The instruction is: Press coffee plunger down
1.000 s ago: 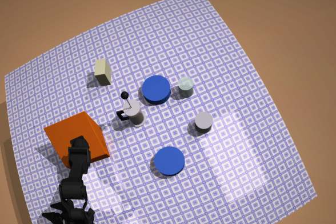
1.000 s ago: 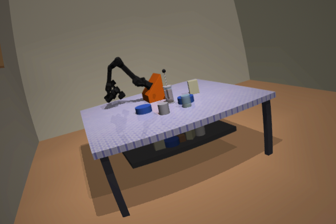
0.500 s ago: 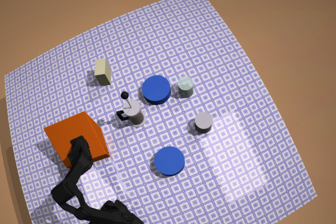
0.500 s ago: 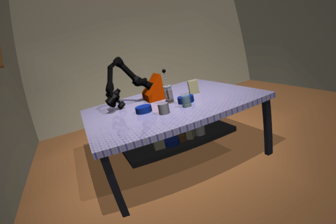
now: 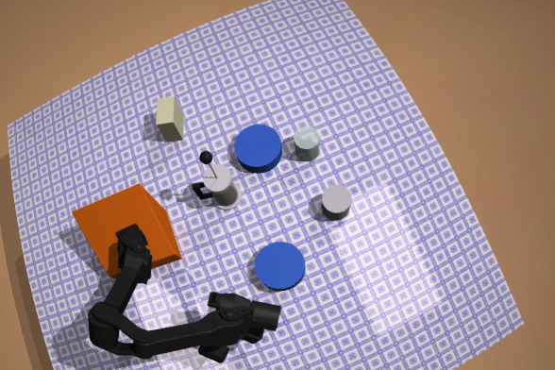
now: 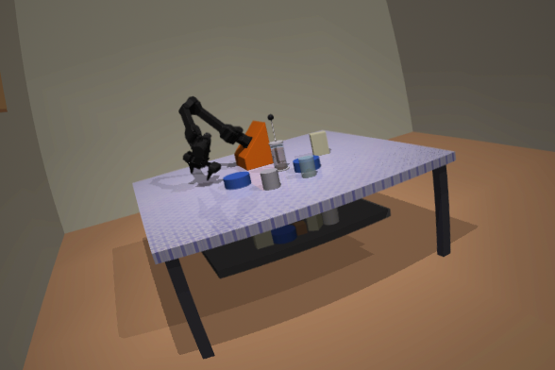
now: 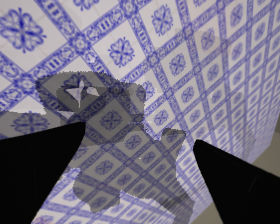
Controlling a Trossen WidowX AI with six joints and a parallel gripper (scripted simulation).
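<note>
The coffee press [image 5: 225,193] [image 6: 279,156] stands upright near the middle of the table, its black handle [image 5: 200,191] toward the orange block. Its plunger is up: the black knob [image 5: 206,157] [image 6: 270,117] sits on a thin rod well above the lid. My gripper [image 6: 200,176] [image 7: 141,136] is open with nothing between the fingers. It points down low over the cloth, well away from the press. In the top view it is at the lower part of the cloth, its fingertips hard to make out. The wrist view shows only cloth and shadow between the fingers, not the press.
An orange wedge block [image 5: 118,212] [image 6: 260,156] is beside the arm. Blue discs [image 5: 258,146] [image 5: 279,265], a grey cylinder [image 5: 336,199] [image 6: 270,179], a translucent cylinder [image 5: 307,138] [image 6: 308,167] and a cream block [image 5: 166,110] [image 6: 319,143] stand around the press.
</note>
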